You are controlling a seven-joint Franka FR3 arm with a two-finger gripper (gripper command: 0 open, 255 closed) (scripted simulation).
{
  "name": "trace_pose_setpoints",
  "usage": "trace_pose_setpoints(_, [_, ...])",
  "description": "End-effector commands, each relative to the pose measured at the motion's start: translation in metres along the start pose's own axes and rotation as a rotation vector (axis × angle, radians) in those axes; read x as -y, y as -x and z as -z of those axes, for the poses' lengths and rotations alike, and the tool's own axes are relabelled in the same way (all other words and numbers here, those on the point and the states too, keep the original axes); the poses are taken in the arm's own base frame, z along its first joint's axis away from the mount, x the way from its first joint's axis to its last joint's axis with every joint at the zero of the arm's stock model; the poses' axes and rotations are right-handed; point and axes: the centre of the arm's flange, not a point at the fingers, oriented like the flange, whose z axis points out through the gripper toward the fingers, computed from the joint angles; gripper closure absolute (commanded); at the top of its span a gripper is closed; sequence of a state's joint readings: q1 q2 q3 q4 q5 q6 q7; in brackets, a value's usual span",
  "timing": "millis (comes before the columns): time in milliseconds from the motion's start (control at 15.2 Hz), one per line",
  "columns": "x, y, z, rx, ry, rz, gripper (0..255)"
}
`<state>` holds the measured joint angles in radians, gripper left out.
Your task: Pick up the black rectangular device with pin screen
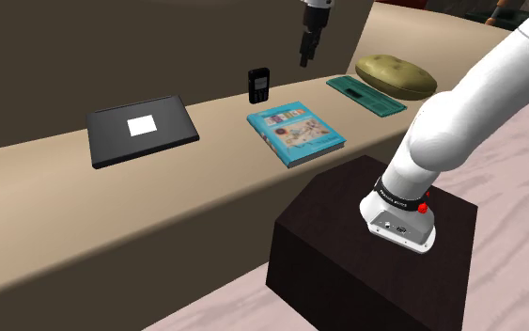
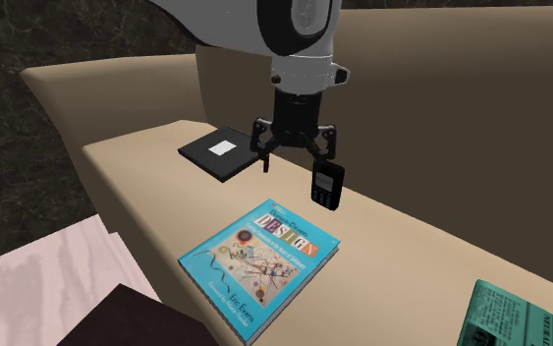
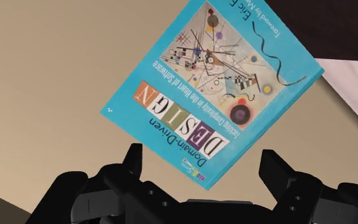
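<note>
The small black handheld device point(image 1: 258, 85) with a screen and keypad stands on the tan ledge point(image 1: 55, 179), near its back edge. In the second exterior view the device point(image 2: 327, 185) sits just beyond and below my gripper point(image 2: 299, 157). The gripper is open and empty, hanging well above the ledge. In the shoulder view the gripper point(image 1: 306, 55) is up high, to the right of the device. Through the wrist view the black fingers point(image 3: 133, 160) stand wide apart around my gripper's middle point(image 3: 203, 167), over the near corner of a blue book point(image 3: 215, 83).
The blue book point(image 1: 295, 133) lies in front of the device. A dark flat slab with a white label point(image 1: 142, 130) is to the shoulder view's left. A teal flat item point(image 1: 365, 96) and an olive lumpy object point(image 1: 396, 75) lie to the right. The dark stand point(image 1: 347, 263) is below.
</note>
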<state>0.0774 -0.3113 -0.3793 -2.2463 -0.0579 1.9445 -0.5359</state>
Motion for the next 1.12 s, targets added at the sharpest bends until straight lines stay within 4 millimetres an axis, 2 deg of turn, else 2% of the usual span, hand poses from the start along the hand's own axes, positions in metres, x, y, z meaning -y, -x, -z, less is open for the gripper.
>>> trace_pose_setpoints(0, [-0.017, -0.018, -0.01, 0.003, 0.005, 0.058, 0])
trace_pose_setpoints(528, [-0.08, -0.092, -0.048, 0.011, 0.015, 0.27, 0])
trace_pose_setpoints(1056, [-0.127, -0.178, -0.085, 0.019, 0.026, 0.481, 0])
